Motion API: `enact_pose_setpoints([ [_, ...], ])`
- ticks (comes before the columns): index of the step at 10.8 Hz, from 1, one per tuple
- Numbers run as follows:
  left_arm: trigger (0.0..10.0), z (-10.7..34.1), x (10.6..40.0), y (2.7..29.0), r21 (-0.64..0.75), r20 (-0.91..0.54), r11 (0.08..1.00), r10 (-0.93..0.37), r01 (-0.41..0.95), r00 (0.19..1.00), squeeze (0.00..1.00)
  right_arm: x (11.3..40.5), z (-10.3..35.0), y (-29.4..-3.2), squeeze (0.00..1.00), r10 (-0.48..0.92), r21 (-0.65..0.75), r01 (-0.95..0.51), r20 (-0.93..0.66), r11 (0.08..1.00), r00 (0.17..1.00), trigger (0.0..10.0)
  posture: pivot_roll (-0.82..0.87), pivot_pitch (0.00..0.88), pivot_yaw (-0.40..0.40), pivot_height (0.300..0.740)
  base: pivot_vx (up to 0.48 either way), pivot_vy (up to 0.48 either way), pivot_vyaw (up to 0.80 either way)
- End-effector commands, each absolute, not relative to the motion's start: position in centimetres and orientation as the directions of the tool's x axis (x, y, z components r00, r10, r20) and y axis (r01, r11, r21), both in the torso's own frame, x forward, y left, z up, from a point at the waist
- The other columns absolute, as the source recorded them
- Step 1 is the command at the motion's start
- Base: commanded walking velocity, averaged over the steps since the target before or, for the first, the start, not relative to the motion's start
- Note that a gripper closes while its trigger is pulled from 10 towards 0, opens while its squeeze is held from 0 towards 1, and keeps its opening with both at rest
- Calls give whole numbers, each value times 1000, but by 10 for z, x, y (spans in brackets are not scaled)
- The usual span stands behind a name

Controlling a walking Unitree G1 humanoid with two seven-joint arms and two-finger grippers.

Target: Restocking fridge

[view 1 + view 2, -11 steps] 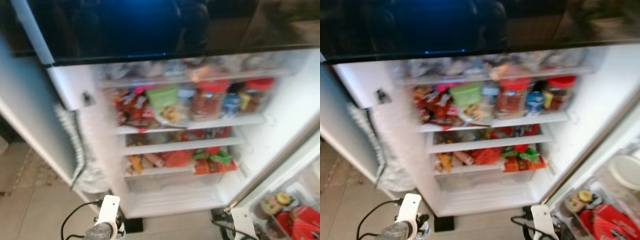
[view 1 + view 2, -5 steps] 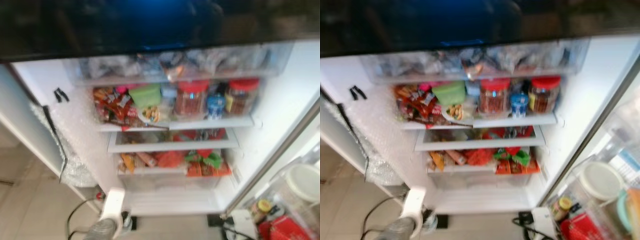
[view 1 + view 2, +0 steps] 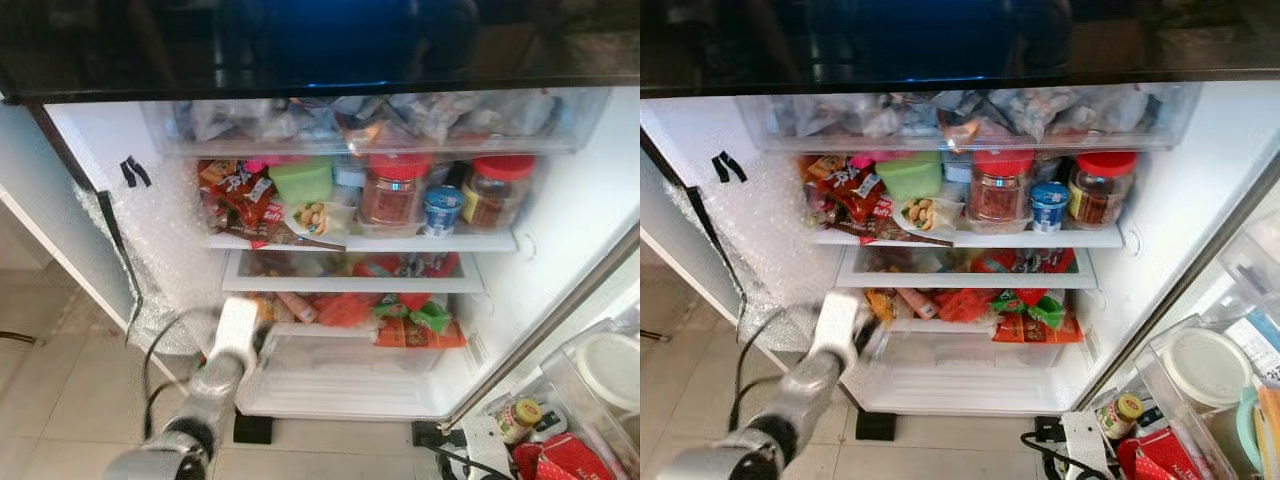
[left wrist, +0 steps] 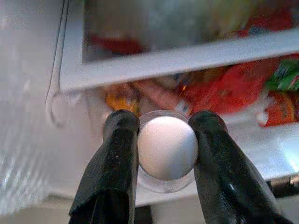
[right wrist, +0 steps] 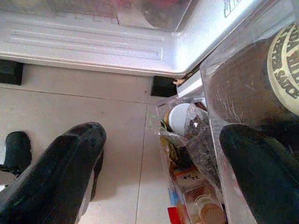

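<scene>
The fridge [image 3: 560, 230] stands open before me with packed shelves. My left gripper [image 4: 163, 140] is shut on a small clear container with a round white top [image 4: 167, 145], held between both black fingers. In the left eye view my silver left arm [image 3: 225, 360] reaches up to the left end of the low shelf of red and orange snack packets [image 3: 345, 312], just above the clear bottom drawer [image 3: 350, 370]. My right gripper [image 5: 163, 177] hangs open low over the tiled floor, beside the door bin.
Red-lidded jars [image 3: 392, 190], a green tub [image 3: 302, 180] and a blue cup [image 3: 441, 210] crowd the upper shelf. The right door's bins [image 3: 590, 390] hold a white-lidded tub and small jars. The left door [image 3: 50, 240] stands open, with bubble wrap [image 3: 165, 250] on the inner wall.
My left arm has risen from the picture's lower edge towards the low shelf. The camera has shifted and the view has sharpened.
</scene>
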State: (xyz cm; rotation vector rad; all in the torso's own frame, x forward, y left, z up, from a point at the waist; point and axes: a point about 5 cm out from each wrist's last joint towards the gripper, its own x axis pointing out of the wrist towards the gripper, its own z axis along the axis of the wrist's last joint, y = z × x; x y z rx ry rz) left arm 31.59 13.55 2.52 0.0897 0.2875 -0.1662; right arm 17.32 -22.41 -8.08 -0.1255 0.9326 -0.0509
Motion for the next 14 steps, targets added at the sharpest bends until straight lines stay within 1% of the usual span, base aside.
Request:
enact_pose_setpoints([
  [1, 10000, 27, 314, 136, 41, -243, 987, -140, 154, 960, 0, 172, -82, -220, 0, -93, -116, 2, -792, 993, 603, 10000, -187, 34, 47, 740, 0, 0, 0],
  [2, 10000, 25, 309, 131, 32, -215, 986, -154, 164, 964, 0, 174, -81, -218, 0, -88, -109, 3, -784, 994, 614, 10000, -195, 43, 54, 740, 0, 0, 0],
  [3, 10000, 20, 301, 128, 57, -197, 982, -168, 182, 966, 0, 171, -83, -217, 0, -94, -107, 16, -782, 994, 616, 10000, -199, 56, 55, 740, 0, 0, 0],
  [4, 10000, 20, 299, 128, 54, -182, 982, -168, 180, 969, 0, 168, -83, -217, 0, -100, -104, 29, -782, 994, 615, 10000, -196, 58, 57, 740, 0, 0, 0],
  [5, 10000, 25, 297, 127, 70, -122, 979, -181, 190, 976, 0, 164, -85, -217, 0, -110, -98, 54, -782, 994, 613, 10000, -184, 73, 61, 740, 0, 0, 0],
  [7, 10000, 27, 293, 130, 60, -74, 982, -174, 179, 982, 0, 154, -89, -214, 0, -110, -97, 54, -788, 994, 606, 10000, -180, 96, 63, 740, 0, 0, 0],
  [9, 10000, 21, 285, 132, 67, -81, 983, -167, 172, 983, 0, 149, -91, -212, 0, -106, -98, 47, -792, 994, 601, 10000, -168, 112, 43, 740, 0, 0, 0],
  [11, 10000, 18, 282, 139, 67, -90, 990, -120, 127, 989, 0, 149, -91, -212, 0, -98, -111, 16, -790, 994, 605, 10000, -155, 144, 9, 740, 0, 0, 0],
  [14, 10000, 20, 278, 141, 55, -61, 994, -88, 91, 994, 0, 144, -93, -214, 0, -95, -125, -11, -802, 992, 589, 10000, -108, 144, -10, 740, 0, 0, 0],
])
